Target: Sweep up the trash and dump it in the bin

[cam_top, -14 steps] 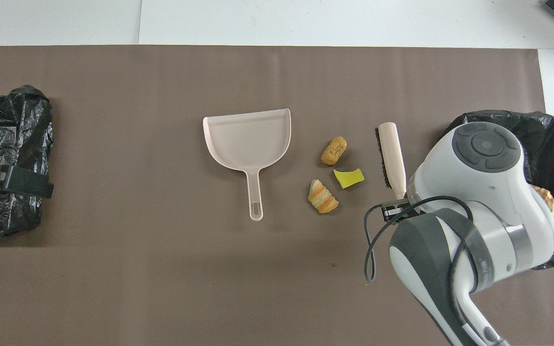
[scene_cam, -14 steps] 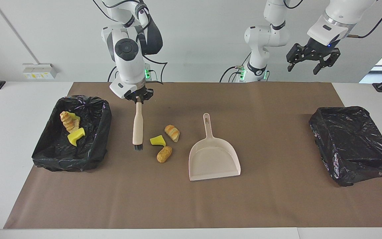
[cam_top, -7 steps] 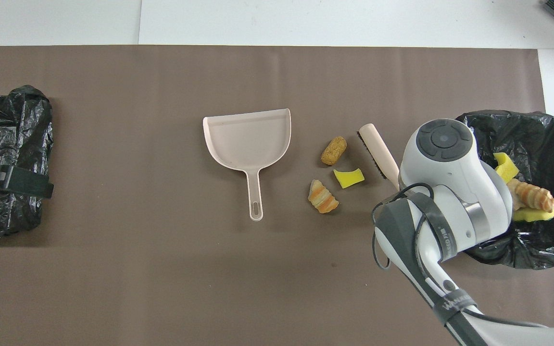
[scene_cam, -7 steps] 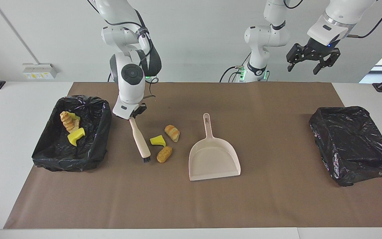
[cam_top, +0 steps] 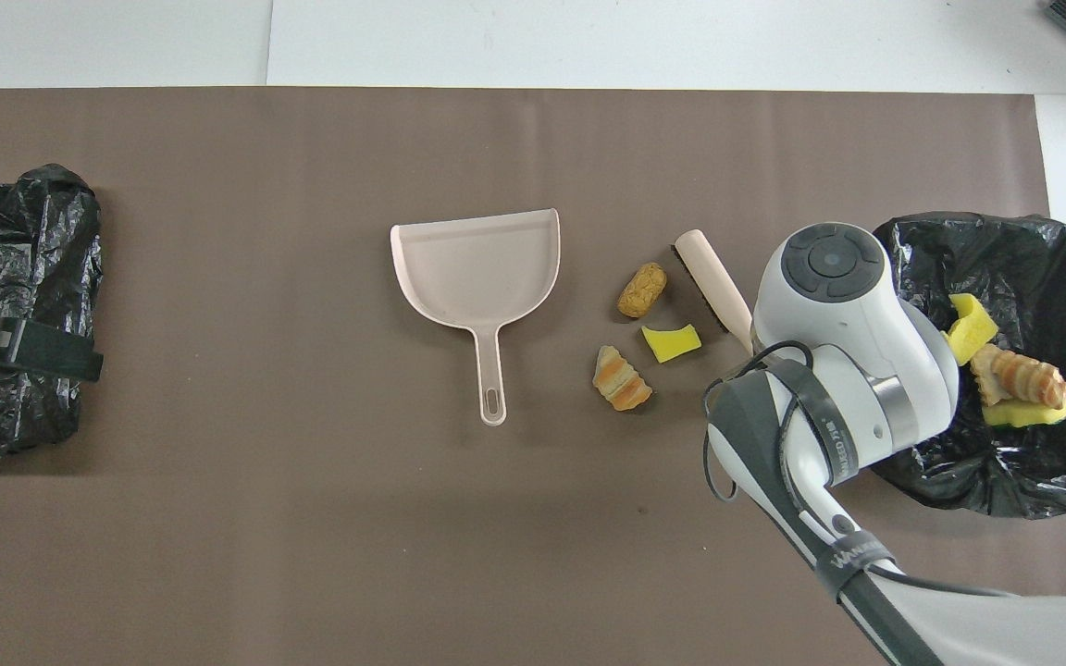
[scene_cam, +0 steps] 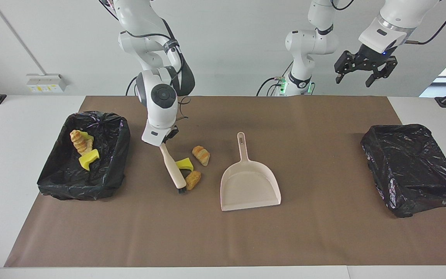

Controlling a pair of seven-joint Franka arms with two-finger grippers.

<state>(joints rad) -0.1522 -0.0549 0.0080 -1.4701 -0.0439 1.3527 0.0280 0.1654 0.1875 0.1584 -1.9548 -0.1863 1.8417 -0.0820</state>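
Gripping the brush [scene_cam: 172, 167] by the top of its handle, the right gripper [scene_cam: 163, 140] is seen low over the mat [scene_cam: 223, 240], its fingers clamped on the handle. The brush is tilted, its bristle end down at the mat, touching or just beside the brown roll [scene_cam: 192, 180]. Three bits of trash are found loose beside the dustpan [scene_cam: 249, 185], toward the right arm's end of the table: the croissant [scene_cam: 201, 155] nearest the robots and level with the pan's handle, then the yellow sponge [scene_cam: 184, 164], partly hidden by the brush handle, then the brown roll farthest from the robots. More trash, a croissant and two yellow sponge pieces, is seen lying in the bin [scene_cam: 85, 155] at the right arm's end. A second bin [scene_cam: 414, 168] is set at the left arm's end, well apart from the dustpan. The left gripper [scene_cam: 363, 69] waits high in the air, its fingers spread apart and holding nothing.
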